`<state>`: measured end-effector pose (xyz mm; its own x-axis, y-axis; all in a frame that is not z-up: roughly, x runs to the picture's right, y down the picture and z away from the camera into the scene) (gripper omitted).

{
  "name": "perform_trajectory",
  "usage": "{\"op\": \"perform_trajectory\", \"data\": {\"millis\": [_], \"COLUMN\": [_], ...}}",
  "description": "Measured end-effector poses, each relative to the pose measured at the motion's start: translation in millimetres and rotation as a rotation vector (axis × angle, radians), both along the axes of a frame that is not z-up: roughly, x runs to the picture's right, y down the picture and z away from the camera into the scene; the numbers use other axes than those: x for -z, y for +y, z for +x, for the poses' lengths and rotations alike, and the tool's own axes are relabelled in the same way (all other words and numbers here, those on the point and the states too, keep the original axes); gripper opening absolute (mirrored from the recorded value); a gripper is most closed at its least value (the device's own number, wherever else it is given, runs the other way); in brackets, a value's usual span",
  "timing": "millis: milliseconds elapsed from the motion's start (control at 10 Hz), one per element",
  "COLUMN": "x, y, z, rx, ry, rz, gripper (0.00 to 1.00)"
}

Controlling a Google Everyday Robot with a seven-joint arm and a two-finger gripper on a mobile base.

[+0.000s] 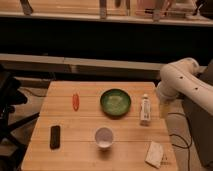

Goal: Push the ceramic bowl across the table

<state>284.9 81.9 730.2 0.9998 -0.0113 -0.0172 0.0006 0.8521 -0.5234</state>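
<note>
The ceramic bowl, dark green and shallow, sits on the table well apart from the claw, toward the view's left of it. A white tube lies between bowl and claw, just beside the claw. The claw hangs at the table's right edge below the white arm, jaws spread wide, gripping and touching nothing. Farther off are a white cup, a red-orange stick, a black bar and a white packet.
</note>
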Motion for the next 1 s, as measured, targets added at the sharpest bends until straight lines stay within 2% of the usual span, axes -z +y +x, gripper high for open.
{"op": "perform_trajectory", "data": {"millis": [200,600,800,1000], "x": [-14.5,-27.1,-41.3,-47.6], "y": [-7,-7,-11,-10], "z": [-7,-6,-18,-22], "rx": [0.014,0.027,0.042,0.042], "ry": [-0.012,-0.021,-0.037,-0.042], "rz": [0.003,0.004,0.007,0.006], "gripper": [0.8,0.8,0.8,0.8]}}
